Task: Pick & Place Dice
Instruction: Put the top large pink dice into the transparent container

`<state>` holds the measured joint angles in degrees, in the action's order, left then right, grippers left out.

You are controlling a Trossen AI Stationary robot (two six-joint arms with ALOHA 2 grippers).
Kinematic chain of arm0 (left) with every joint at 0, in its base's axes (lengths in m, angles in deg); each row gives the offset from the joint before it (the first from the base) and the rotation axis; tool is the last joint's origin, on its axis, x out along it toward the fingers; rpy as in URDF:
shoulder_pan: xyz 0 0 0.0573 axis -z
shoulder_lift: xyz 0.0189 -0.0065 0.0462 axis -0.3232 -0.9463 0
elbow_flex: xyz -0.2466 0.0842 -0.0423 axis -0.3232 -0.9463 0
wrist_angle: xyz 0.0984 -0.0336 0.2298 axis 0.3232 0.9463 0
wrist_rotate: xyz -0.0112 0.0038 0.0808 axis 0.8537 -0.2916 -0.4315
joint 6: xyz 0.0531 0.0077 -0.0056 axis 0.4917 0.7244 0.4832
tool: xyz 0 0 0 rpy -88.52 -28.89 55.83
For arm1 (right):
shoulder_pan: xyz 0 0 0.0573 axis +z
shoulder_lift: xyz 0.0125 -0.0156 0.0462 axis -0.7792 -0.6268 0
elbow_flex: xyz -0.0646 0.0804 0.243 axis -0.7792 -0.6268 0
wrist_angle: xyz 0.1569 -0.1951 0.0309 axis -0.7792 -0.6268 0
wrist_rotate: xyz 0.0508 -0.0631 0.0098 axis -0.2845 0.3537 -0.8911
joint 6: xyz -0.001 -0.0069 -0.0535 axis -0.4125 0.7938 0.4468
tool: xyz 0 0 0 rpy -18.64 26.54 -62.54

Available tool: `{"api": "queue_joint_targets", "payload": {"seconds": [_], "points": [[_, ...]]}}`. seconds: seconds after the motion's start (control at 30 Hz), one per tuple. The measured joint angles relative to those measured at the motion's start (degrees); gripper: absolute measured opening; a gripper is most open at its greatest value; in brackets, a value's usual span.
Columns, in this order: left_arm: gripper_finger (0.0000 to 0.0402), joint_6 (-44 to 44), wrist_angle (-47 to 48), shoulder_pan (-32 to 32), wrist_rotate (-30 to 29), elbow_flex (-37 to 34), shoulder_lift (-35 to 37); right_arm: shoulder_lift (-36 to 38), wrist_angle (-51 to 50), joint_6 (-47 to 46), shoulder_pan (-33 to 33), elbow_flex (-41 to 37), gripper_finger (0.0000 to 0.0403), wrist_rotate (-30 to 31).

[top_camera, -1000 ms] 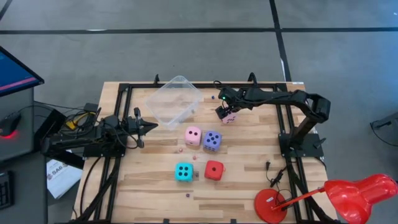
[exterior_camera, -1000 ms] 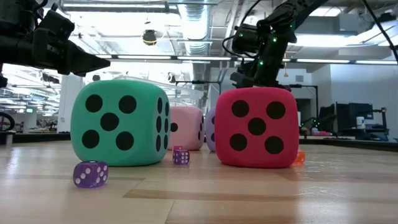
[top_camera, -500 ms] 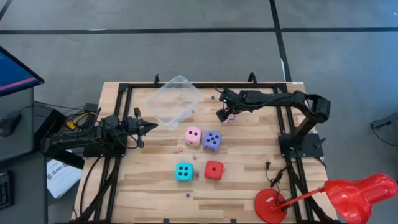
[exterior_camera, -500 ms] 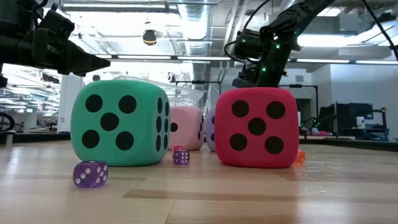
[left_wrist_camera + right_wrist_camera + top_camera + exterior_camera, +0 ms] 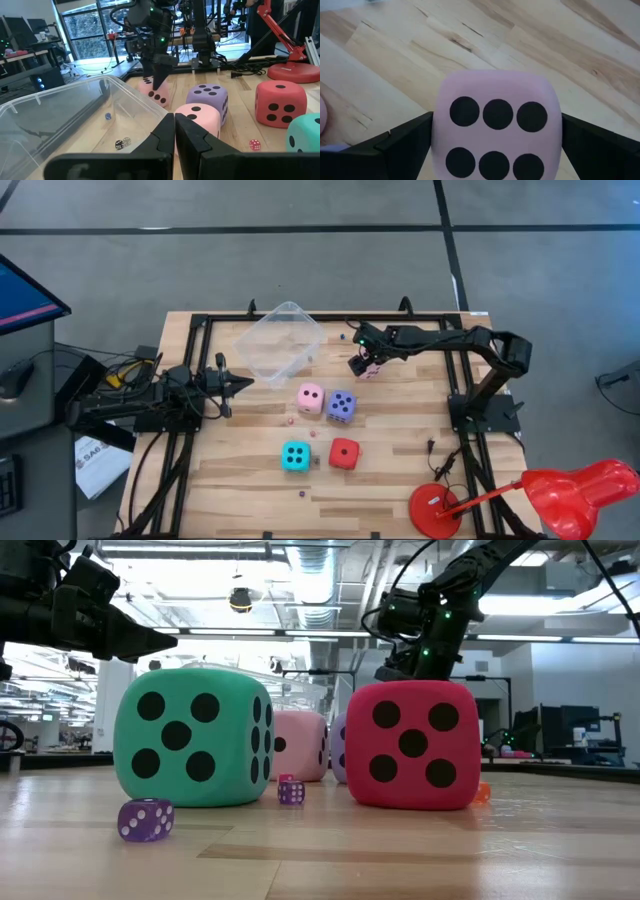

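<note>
Five large dice rest on the wooden table. A pale pink die [image 5: 371, 369] lies right of the clear tub [image 5: 280, 340]. My right gripper [image 5: 497, 150] points steeply down over it, open, one finger on each side. In the middle are another pink die [image 5: 310, 397] and the violet die [image 5: 341, 405]. Nearer the front are the cyan die [image 5: 295, 456] and the red die [image 5: 344, 453]. My left gripper [image 5: 240, 383] waits shut and level at the table's left. My right gripper's fingers [image 5: 405, 145] stand close against two opposite sides of the pale pink die [image 5: 497, 125], coming from above. I cannot tell whether they touch it. The die rests on the table [image 5: 155, 91].
Tiny dice lie loose on the boards [image 5: 146, 819] and beside the tub [image 5: 119, 144]. A red desk lamp [image 5: 520, 495] stands at the near right corner. Black frame rails run along the table's left and right sides.
My right gripper has sunk a little over the pale pink die, which now shows less from above. The die has stayed where it was.
</note>
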<state>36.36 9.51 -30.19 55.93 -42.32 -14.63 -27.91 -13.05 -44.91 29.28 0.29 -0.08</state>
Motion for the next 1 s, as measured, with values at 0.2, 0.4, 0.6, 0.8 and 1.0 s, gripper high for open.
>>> {"api": "queue_joint_targets", "payload": {"seconds": [0.2, 0.4, 0.6, 0.8, 1.0], "points": [[0.0003, -0.02, -0.02, 0.01, 0.02, 0.0, 0.0, 0.0, -0.09, -0.61, 0.02, -0.02, 0.04, 0.01], [0.0003, 0.01, 0.0, -0.01, 0.02, 0.0, 0.0, 0.0, 0.18, -0.51, 0.03, -0.07, 0.04, 0.16], [0.0003, -0.02, 0.0, 0.0, 0.01, -0.01, 0.0, -0.02, 0.34, 0.37, 0.04, -0.07, 0.04, 0.26], [0.0003, 0.01, -0.02, 0.01, 0.02, 0.0, 0.0, -0.07, 1.25, 0.37, 0.12, -0.09, 0.04, 0.28], [0.0003, -0.01, -0.02, -0.01, 0.02, -0.01, 0.0, -0.07, 2.77, 0.38, 0.98, -0.09, 0.04, 0.27]]}}
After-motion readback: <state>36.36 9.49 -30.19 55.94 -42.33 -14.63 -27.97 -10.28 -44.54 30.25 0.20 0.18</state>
